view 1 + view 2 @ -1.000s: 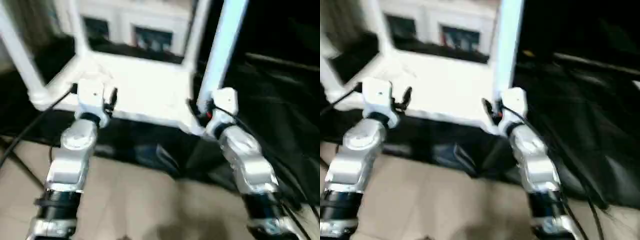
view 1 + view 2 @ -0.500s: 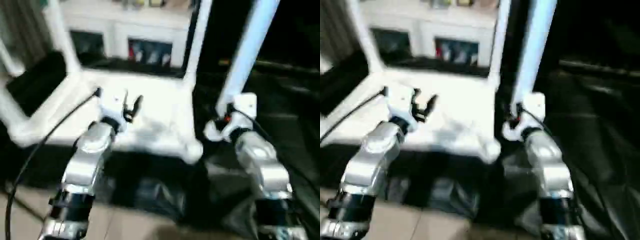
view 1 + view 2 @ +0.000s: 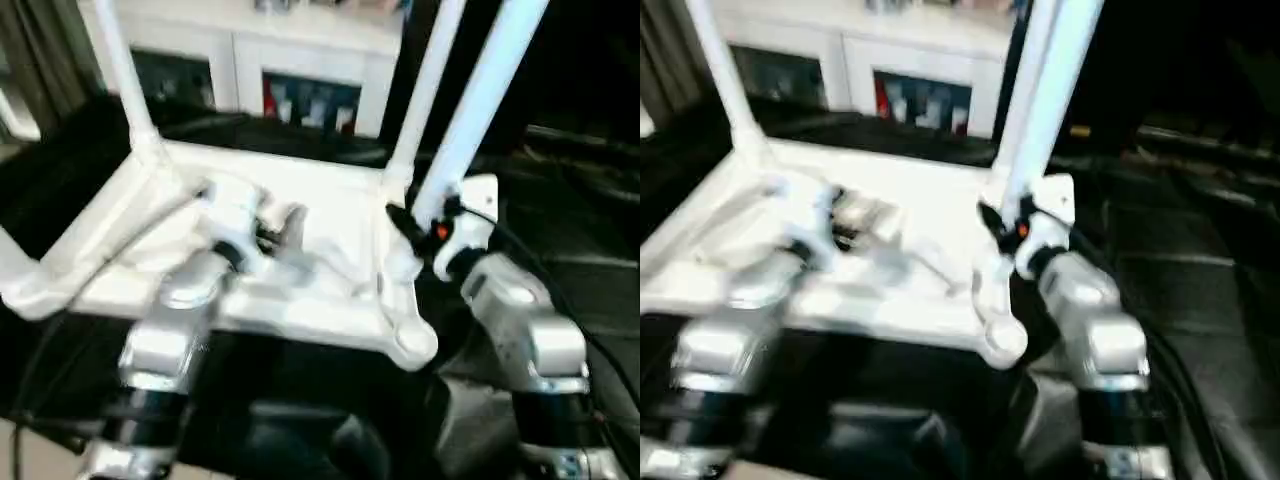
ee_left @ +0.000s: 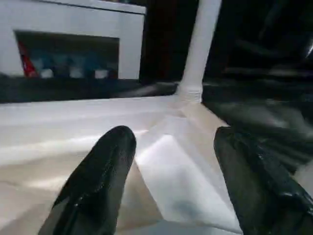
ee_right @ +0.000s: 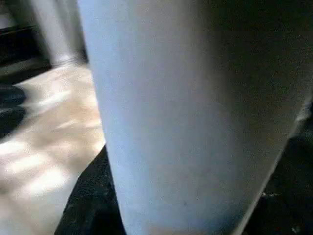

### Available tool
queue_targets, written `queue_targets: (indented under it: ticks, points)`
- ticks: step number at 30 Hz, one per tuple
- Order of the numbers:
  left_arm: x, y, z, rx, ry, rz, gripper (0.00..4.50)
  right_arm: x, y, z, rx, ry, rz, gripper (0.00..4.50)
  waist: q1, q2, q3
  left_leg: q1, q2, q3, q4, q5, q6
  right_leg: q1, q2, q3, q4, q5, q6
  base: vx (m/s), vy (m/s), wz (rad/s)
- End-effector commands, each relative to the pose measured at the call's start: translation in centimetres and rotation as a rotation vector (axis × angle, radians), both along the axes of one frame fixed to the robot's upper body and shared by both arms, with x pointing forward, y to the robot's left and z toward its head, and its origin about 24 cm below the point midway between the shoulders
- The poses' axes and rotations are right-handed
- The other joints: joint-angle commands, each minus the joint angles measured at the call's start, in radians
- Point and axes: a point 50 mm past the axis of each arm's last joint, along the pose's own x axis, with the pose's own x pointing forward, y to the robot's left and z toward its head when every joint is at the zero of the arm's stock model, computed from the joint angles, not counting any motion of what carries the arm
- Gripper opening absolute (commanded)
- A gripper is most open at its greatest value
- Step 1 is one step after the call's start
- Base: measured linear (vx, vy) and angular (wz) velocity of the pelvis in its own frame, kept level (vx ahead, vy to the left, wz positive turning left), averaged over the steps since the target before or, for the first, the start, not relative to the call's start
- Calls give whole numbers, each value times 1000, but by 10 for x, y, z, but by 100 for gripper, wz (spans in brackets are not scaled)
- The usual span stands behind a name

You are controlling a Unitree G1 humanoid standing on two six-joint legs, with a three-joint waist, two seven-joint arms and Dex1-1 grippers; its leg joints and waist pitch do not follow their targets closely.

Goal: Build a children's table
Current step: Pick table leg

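The children's table lies upside down: the white tabletop (image 3: 335, 195) shows its ribbed underside. Legs stand in the back left (image 3: 120, 70) and back right (image 3: 425, 90) corners. My right gripper (image 3: 418, 228) is shut on a loose white leg (image 3: 485, 85) that leans up and right. Its lower end sits by the tabletop's right edge, just behind the front right corner socket (image 3: 413, 345). In the right wrist view this leg (image 5: 186, 112) stands very close. My left gripper (image 3: 275, 225) hovers open over the ribs, fingers (image 4: 100, 171) apart, holding nothing.
A white glass-doored cabinet (image 3: 300, 75) stands behind the tabletop. Black sheeting (image 3: 585, 240) covers the ground to the right and under the table. A black cable (image 3: 40, 345) trails along my left arm.
The camera has tilted and shifted. My left gripper has gone from the tabletop's front edge to over its middle. The right gripper still holds the leg, now further in from the front corner.
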Motion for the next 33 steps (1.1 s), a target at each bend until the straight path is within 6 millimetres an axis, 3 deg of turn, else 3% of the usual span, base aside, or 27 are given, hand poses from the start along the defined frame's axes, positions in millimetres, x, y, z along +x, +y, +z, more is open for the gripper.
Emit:
queue_targets:
  ticks: [1, 2, 3, 5, 7, 8, 10, 12, 17, 19, 20, 26, 33]
  points:
    - [2, -1, 12, -107, 22, -69, 333, -1, 4, 8, 60, 14, 118, 187, -1, 20, -68, 29, 118, -20, -81, 260, 114, 70, -67, 19, -24, 276, -379, 0, 0, 0]
    - [1, -4, 15, -150, 41, -122, 337, -1, 3, 9, 87, 35, 147, 187, 0, 17, -57, 29, 126, -17, -88, 142, 115, 66, -73, 20, -38, 129, -379, 0, 0, 0]
    - [1, -5, 16, -155, 43, -129, 354, -1, 3, 9, 91, 37, 151, 187, 0, 17, -52, 30, 127, -12, -90, 73, 104, 67, -79, 22, -43, 58, -380, -68, -32, 10]
    - [-1, -17, 27, -259, 92, -299, 374, -1, -3, 13, 188, 98, 256, 187, 8, 17, -36, 44, 136, 15, -99, -179, 20, 59, -88, 23, -73, -223, -340, -76, -50, 16]
    - [-3, -24, 32, -293, 121, -393, 380, 0, -8, 16, 228, 123, 296, 187, 17, 16, -28, 56, 145, 32, -109, -288, -57, 44, -83, 21, -89, -388, -263, -81, -40, 17]
    - [-4, -24, 33, -295, 123, -403, 392, 0, -8, 16, 230, 124, 299, 187, 15, 14, -27, 54, 144, 33, -112, -296, -66, 45, -82, 21, -91, -412, -244, -79, -30, 15]
    - [-7, -29, 35, -293, 145, -481, 417, 0, -11, 21, 252, 135, 334, 187, 19, 18, -32, 44, 147, 33, -118, -267, -85, 53, -82, 21, -88, -415, -208, -31, -10, 3]
    - [-8, -33, 41, -316, 154, -531, 427, -2, -12, 27, 266, 135, 386, 187, 24, 13, -37, 36, 147, 36, -121, -211, -78, 59, -82, 23, -84, -362, -199, 0, 0, 0]
    - [-12, -40, 57, -422, 163, -626, 446, -8, -12, 32, 239, 154, 474, 187, 34, 13, -42, 32, 147, 43, -114, -135, -57, 64, -84, 22, -80, -305, -232, 0, 0, 0]
    - [-16, -44, 60, -418, 159, -671, 446, -12, -12, 34, 242, 157, 508, 187, 34, 9, -43, 28, 147, 45, -115, -116, -49, 67, -82, 22, -77, -285, -233, 0, 0, 0]
    - [-18, -47, 60, -405, 164, -697, 446, -15, -11, 36, 237, 160, 542, 187, 35, 8, -46, 25, 148, 47, -114, -68, -34, 70, -81, 23, -72, -237, -240, 0, 0, 0]
    - [-16, -51, 64, -404, 165, -695, 446, -20, -9, 36, 147, 154, 591, 187, 42, 3, -54, 23, 147, 53, -108, 44, 15, 75, -78, 22, -62, -110, -280, 0, 0, 0]
    - [-10, -62, 62, -366, 179, -665, 446, -10, 2, 30, -38, 103, 511, 187, 45, 8, -51, 22, 150, 58, -109, 24, 10, 66, -77, 22, -65, -124, -286, 0, 0, 0]
